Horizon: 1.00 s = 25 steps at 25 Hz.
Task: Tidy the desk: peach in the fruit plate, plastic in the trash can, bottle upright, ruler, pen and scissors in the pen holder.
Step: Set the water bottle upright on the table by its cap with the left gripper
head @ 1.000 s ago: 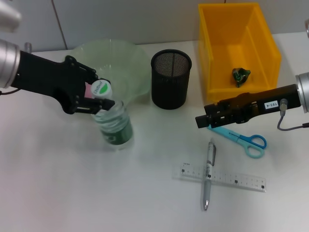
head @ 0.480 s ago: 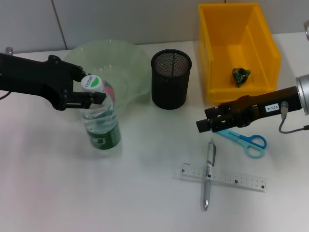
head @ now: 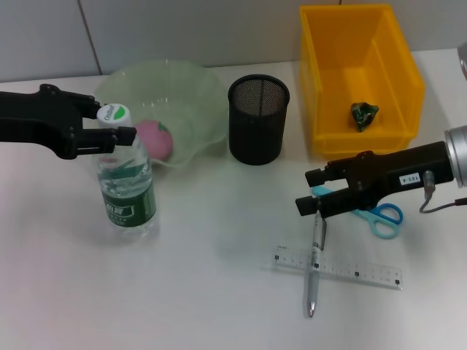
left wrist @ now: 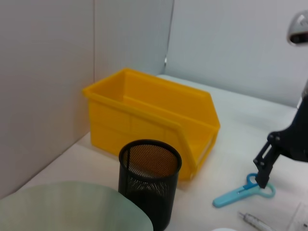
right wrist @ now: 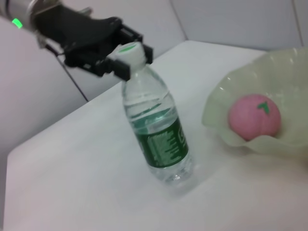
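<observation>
Left gripper (head: pixel 117 131) pinches the cap of the upright bottle (head: pixel 125 189) at left of frame; opening with a sideways tug could topple it. Right gripper (head: pixel 310 191), fingers spread, hovers over the scissors (head: pixel 376 215) and may nudge the pen (head: pixel 315 262)

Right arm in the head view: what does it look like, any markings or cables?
The right gripper is black and long, with a small white label of printed characters on its side. Behind it sits a silver metal wrist section, and a thin grey cable loops off it. The left gripper is black too.
</observation>
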### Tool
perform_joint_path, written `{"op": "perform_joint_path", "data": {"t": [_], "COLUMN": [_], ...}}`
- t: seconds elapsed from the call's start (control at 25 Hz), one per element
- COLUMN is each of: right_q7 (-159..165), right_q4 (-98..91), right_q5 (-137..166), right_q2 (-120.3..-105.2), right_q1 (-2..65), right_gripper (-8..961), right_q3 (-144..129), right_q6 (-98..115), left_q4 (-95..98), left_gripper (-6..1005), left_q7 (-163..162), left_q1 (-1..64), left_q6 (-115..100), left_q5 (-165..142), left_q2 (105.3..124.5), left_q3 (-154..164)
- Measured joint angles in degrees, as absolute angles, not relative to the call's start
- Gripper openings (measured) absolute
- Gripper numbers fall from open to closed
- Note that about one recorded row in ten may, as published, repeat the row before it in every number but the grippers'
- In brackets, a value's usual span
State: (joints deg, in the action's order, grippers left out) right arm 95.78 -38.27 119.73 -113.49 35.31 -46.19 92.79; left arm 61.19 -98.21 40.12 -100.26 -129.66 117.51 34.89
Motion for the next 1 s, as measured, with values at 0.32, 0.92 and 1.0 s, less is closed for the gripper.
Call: {"op": "perform_joint_path", "data": {"t": [0.32,0.92,1.0], "right_q7": [88.4,86.1,85.6], "right_q4": [-39.4,-40.2,-40.2], "right_q5": [119.3,119.5,119.4], "right_q2": [-114.90,-115.15,-115.23], "right_q1": [33.9,33.4,33.4], "right_gripper": [798,797,797], "right_q3": [-45.8,-46.2,-46.0], "right_q6": [92.8,93.0,93.0], "left_q4": [61.2,61.3,61.3], "left_gripper": [464,481,483], "left_q7": [-99.6,-98.2,-97.4], "left_q1": [37.8,35.6,35.1], "left_q6": [-98.4,-95.0,-94.5], "left_q5": [-127.9,-125.7,-125.1], "left_q2": [117.13,117.30,117.21], "left_q3": [34.5,34.5,34.6]}}
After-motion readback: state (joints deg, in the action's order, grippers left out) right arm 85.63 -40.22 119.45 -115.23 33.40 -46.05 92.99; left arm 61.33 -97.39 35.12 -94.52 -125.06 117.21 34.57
